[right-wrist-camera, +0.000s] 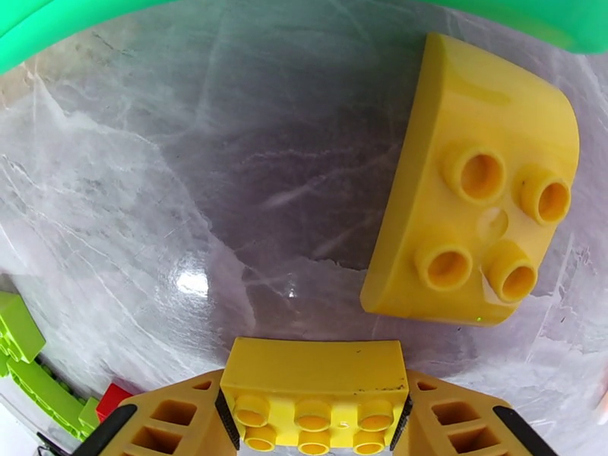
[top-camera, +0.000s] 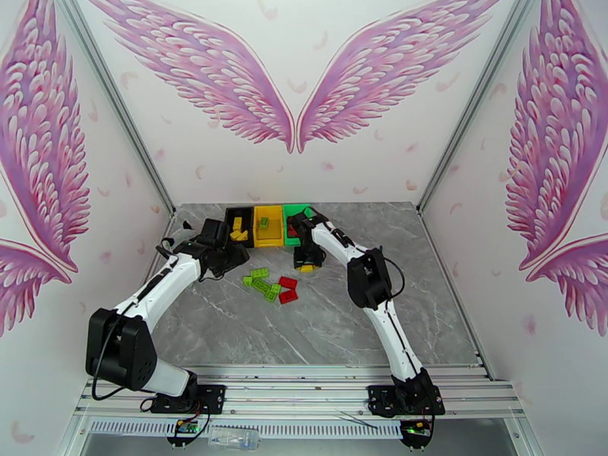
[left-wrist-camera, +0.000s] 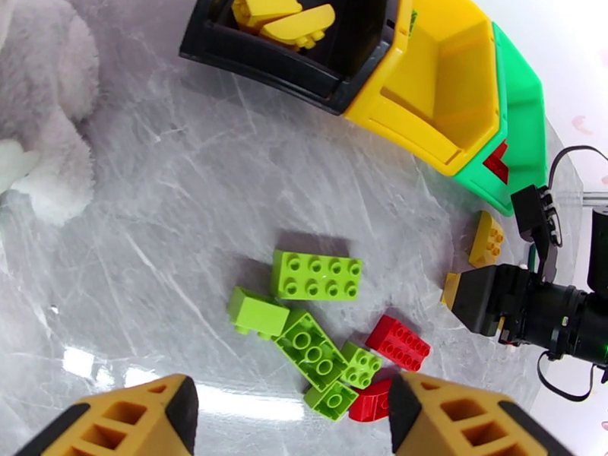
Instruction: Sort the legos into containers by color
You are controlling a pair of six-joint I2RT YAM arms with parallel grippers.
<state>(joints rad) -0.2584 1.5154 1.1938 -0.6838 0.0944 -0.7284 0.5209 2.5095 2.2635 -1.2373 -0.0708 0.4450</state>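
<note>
The containers stand in a row at the back: black bin [top-camera: 238, 224] holding yellow legos [left-wrist-camera: 285, 17], yellow bin [left-wrist-camera: 441, 93], green bin [left-wrist-camera: 520, 100] with a red piece inside. Light green legos [left-wrist-camera: 317, 275] and red legos [left-wrist-camera: 397, 343] lie clustered mid-table. My right gripper [right-wrist-camera: 315, 419] is low in front of the green bin, shut on a yellow lego [right-wrist-camera: 315, 397] at the table surface. A second, curved yellow lego [right-wrist-camera: 471, 199] lies just beyond it. My left gripper [left-wrist-camera: 289, 419] hovers open above the green and red cluster, holding nothing.
A grey-white plush husky [left-wrist-camera: 45, 108] lies left of the bins, close to my left arm. Bare marble table [top-camera: 319, 328] stretches between the brick cluster and the arm bases. Walls close the table at the back and sides.
</note>
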